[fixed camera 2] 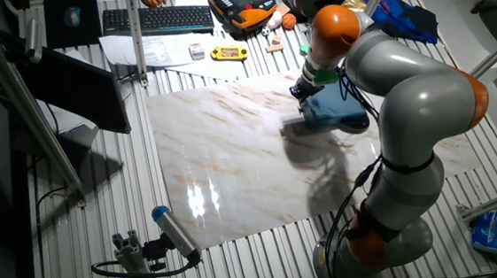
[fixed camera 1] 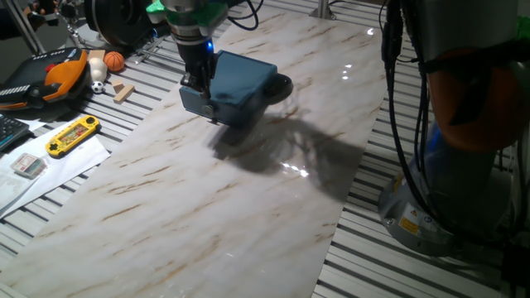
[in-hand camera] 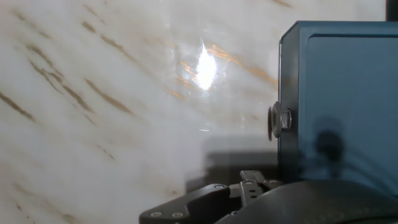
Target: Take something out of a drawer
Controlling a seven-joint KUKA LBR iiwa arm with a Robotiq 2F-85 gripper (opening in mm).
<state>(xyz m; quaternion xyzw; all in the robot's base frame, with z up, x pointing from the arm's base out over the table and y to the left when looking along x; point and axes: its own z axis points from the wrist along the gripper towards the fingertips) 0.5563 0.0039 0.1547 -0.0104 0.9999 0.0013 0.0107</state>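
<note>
The small dark blue box [fixed camera 1: 242, 81] stands on the marble board [fixed camera 1: 207, 190], towards its far side; it also shows in the other fixed view [fixed camera 2: 335, 110]. Its drawer [fixed camera 1: 199, 103] sits flush in the box, shut. In the hand view the box top [in-hand camera: 348, 93] fills the right side, with the small round knob [in-hand camera: 277, 121] on its front face. My gripper [fixed camera 1: 197, 81] hangs just over the drawer's front edge, above the knob. Its fingers are shut. The slender grey stick is hidden.
A yellow handheld game [fixed camera 1: 73, 135] lies on paper at the left, off the board. An orange ball [fixed camera 1: 114, 60], a wooden block [fixed camera 1: 122, 91] and a black-orange case [fixed camera 1: 50, 79] lie behind it. A black round object [fixed camera 1: 280, 84] sits behind the box. The arm's base [fixed camera 1: 447, 165] stands at the right.
</note>
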